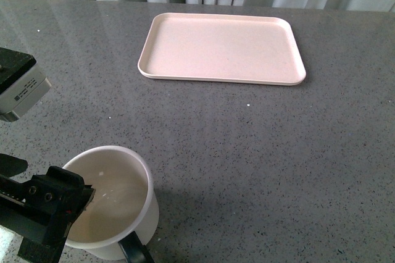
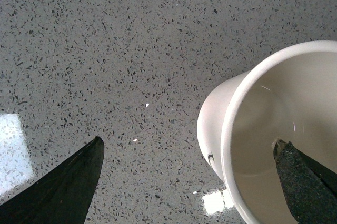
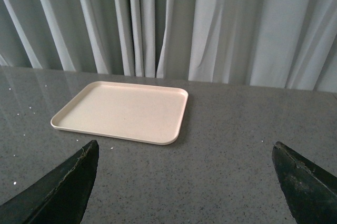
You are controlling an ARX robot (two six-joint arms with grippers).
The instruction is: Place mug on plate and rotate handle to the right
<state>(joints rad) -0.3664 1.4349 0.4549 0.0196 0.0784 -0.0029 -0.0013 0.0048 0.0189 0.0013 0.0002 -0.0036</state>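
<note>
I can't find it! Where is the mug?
In the front view the mug sits on the table at the near left, well short of the plate. The open left gripper straddles its rim.

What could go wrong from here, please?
1. The open left claw straddles the wall of the white cylindrical mug; closing unevenly could push or tip it.
2. The pale pink rectangular plate lies far across the grey speckled table; a rim pinch might slip on the way.

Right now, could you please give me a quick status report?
Left gripper open, one finger inside mug. Right gripper open, empty. Mug off plate. Nothing between.
</note>
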